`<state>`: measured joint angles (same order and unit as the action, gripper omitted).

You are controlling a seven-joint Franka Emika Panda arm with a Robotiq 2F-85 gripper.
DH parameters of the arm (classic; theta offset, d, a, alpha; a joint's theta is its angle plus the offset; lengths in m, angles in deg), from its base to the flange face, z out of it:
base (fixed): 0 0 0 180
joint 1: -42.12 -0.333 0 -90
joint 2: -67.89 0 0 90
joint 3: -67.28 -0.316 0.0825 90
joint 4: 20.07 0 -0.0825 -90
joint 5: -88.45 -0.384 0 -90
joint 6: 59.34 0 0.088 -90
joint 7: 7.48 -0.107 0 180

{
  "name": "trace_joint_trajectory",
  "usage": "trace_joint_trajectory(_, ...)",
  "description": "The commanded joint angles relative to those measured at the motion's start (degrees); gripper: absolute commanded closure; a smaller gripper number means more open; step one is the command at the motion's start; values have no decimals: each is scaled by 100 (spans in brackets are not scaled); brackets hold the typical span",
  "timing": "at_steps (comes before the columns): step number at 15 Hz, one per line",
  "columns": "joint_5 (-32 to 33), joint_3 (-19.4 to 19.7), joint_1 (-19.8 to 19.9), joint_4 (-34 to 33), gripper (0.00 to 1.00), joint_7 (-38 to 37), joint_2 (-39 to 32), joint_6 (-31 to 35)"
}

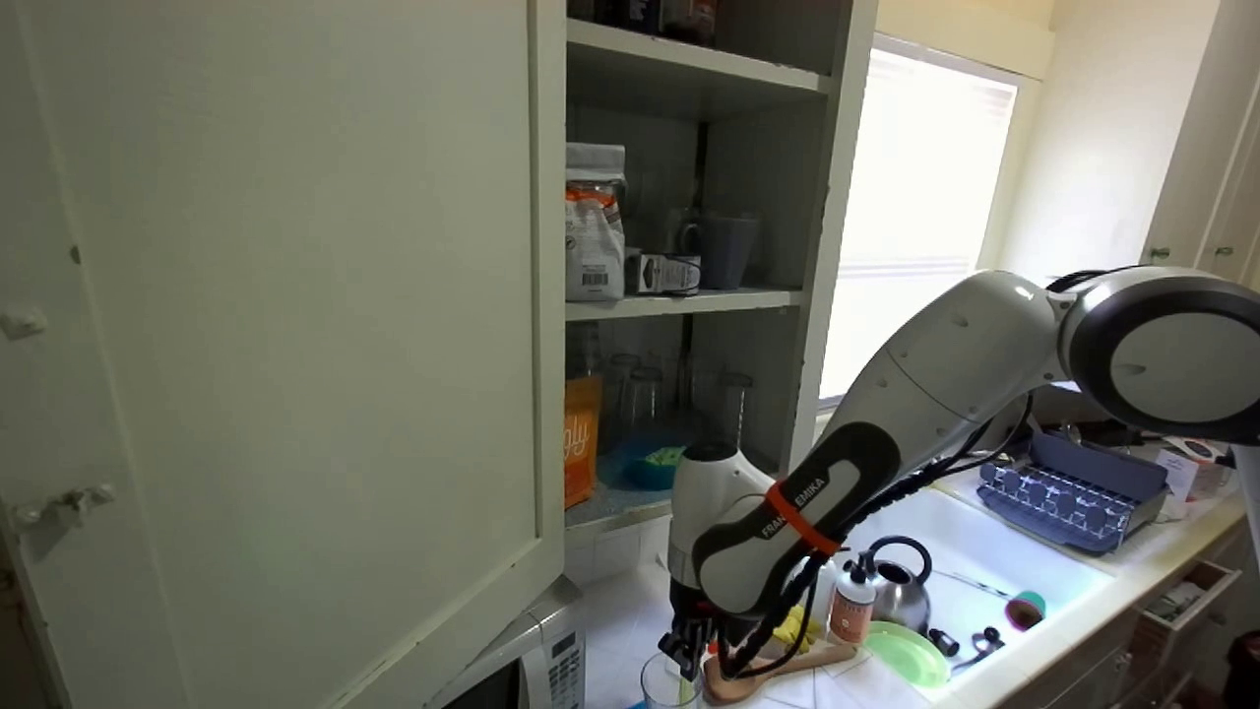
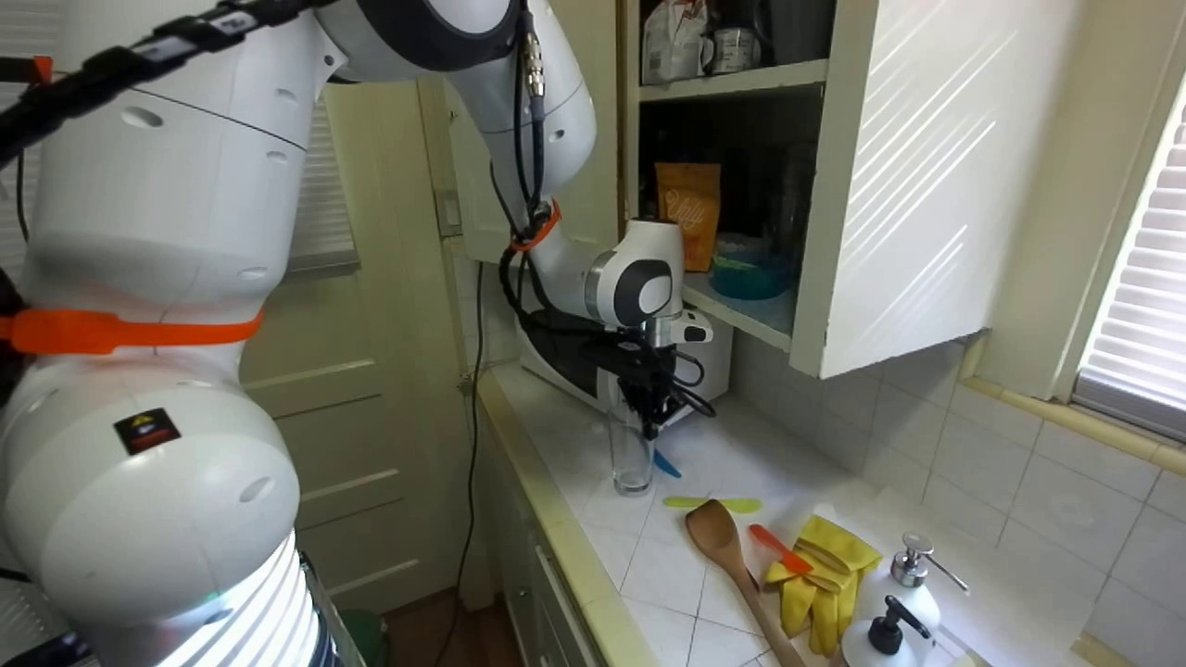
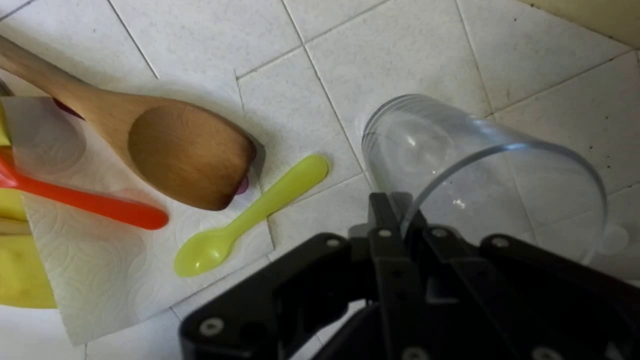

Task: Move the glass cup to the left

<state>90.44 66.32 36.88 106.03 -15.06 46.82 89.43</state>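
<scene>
In the wrist view the glass cup sits right of centre, toward three o'clock, against white countertop tiles; I cannot tell whether its base touches them. The gripper, at the cup's eight o'clock, is clamped on its wall at the rim, one finger inside and one outside. Going outward from the cup, a lime-green spoon lies between eight and nine o'clock, partly on a paper towel; a wooden spoon lies at nine, an orange-red handle farther out, also near nine, and yellow gloves at the view's edge. In an exterior view a blue utensil lies just beside the cup between three and four o'clock, and a shelf around one o'clock bears a blue bowl.
</scene>
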Motion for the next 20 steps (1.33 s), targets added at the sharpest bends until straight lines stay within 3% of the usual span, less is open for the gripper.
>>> trace_joint_trajectory(1, 478, 222, -319, 163, 98, -437, -44, 748)
trace_joint_trajectory(6, 578, 404, -509, 416, 98, -600, -127, 1530)
trace_joint_trajectory(14, 192, 277, -378, 554, 98, -478, -194, 1873)
trace_joint_trajectory(15, 130, 230, -335, 552, 86, -440, -199, 1874)
trace_joint_trajectory(16, 73, 194, -303, 553, 68, -415, -194, 1864)
trace_joint_trajectory(20, -128, 119, -227, 570, 39, -372, -174, 1906)
